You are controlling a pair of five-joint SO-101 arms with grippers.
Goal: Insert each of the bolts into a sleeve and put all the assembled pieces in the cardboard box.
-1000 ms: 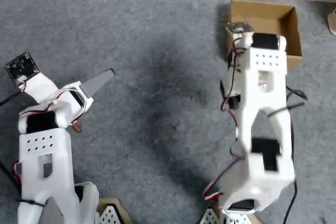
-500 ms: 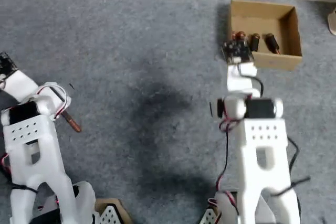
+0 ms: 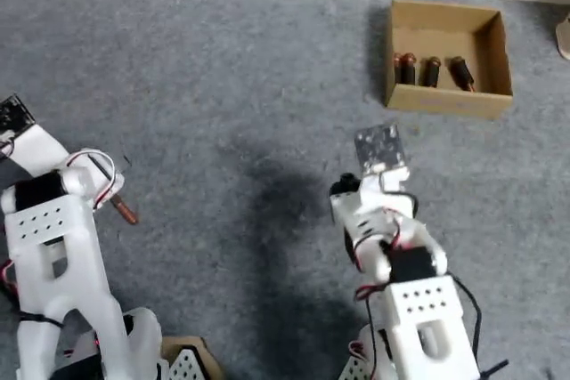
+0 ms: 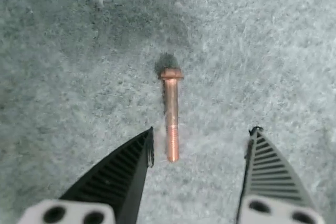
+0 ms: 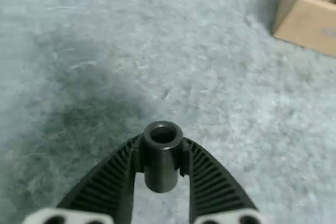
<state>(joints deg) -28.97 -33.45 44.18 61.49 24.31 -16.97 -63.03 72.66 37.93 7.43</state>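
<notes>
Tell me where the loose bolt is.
The bolt lies flat on the grey carpet at the high view's left, beside the left arm, its threaded end between the fingers of the open left gripper.

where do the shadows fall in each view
High view: a broad soft shadow darkens the middle of the carpet; left wrist view: a small dark shadow by the head of the bolt; right wrist view: a dim patch on carpet beyond the sleeve.

Grey carpeted table (image 3: 223, 86), copper bolt (image 4: 171, 114) lying flat on it, cardboard box (image 3: 445, 102) well apart, near the far edge
</notes>
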